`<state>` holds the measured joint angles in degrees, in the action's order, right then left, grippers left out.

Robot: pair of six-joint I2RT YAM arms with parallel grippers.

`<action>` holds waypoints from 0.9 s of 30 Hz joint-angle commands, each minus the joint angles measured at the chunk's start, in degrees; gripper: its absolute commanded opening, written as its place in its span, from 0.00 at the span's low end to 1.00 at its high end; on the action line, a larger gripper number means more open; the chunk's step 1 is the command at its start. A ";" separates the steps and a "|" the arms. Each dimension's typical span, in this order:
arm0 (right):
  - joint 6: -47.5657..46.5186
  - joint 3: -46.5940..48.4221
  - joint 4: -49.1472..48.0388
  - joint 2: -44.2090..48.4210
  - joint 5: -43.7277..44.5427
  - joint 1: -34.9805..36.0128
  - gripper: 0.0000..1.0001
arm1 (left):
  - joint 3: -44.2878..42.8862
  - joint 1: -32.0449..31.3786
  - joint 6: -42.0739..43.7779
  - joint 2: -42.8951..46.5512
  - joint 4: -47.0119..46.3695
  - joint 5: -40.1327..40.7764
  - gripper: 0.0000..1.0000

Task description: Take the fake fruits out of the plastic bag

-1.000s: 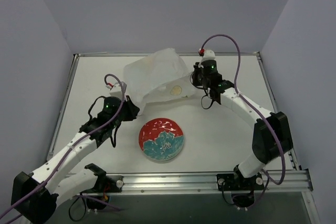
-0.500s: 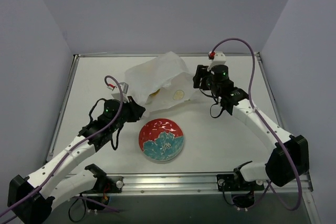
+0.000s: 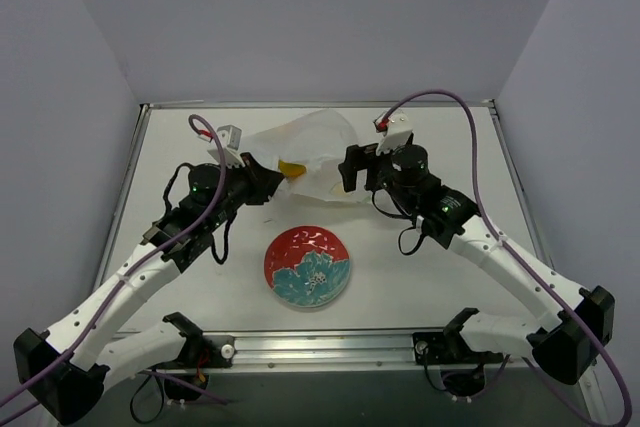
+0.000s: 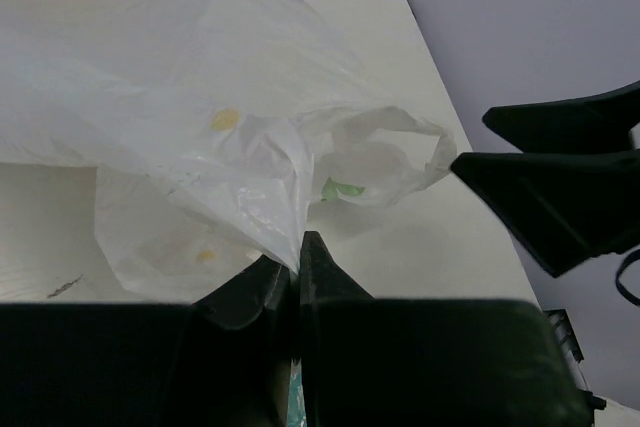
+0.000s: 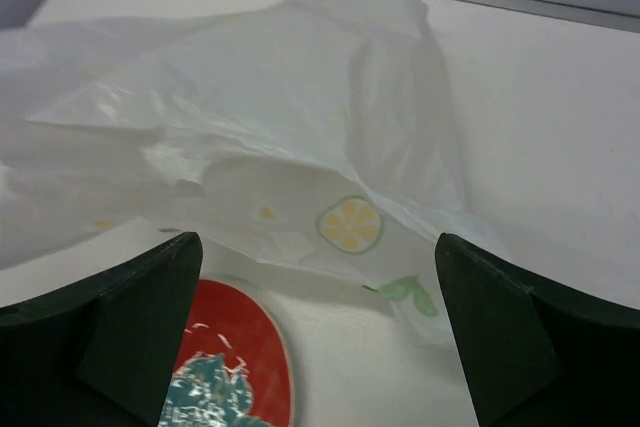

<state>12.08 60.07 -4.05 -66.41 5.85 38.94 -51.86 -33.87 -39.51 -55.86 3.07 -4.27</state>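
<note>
Change: right gripper has let go of the plastic bag, jaws now wide apart, and the bag has sagged. left gripper still clenched on the film.

Plastic bag: translucent white film. Printed on the film are a citrus slice, yellow with green rim, and a green leaf. A yellow fruit shows at the bag mouth. Plate: red toward 12 o'clock, teal floral pattern toward 6 o'clock, white flecks. Counter: off-white.
</note>
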 commanded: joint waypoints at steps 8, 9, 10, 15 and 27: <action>-6.45 -1.64 1.15 -12.15 7.24 -6.41 1.00 | -8.25 -0.23 3.12 -2.59 3.52 -0.21 0.02; -6.10 -0.41 0.81 -13.73 6.55 -8.68 1.00 | -10.26 -0.32 3.38 -3.03 3.78 -0.38 0.02; -5.66 2.30 0.19 -16.62 5.50 -9.75 0.96 | -11.59 -0.15 4.08 -4.34 5.09 -0.21 0.02; -3.03 10.58 -0.25 -18.85 0.83 -9.41 0.01 | -24.83 0.38 7.33 -9.61 9.49 0.23 0.02; -3.55 33.06 8.17 -14.17 -0.49 -4.22 0.00 | -48.59 9.41 11.03 -16.38 21.80 -3.45 0.02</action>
<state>8.75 87.64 0.32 -79.07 5.74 35.33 -95.72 -28.62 -29.43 -70.48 22.06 -4.58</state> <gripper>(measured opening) 0.005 0.028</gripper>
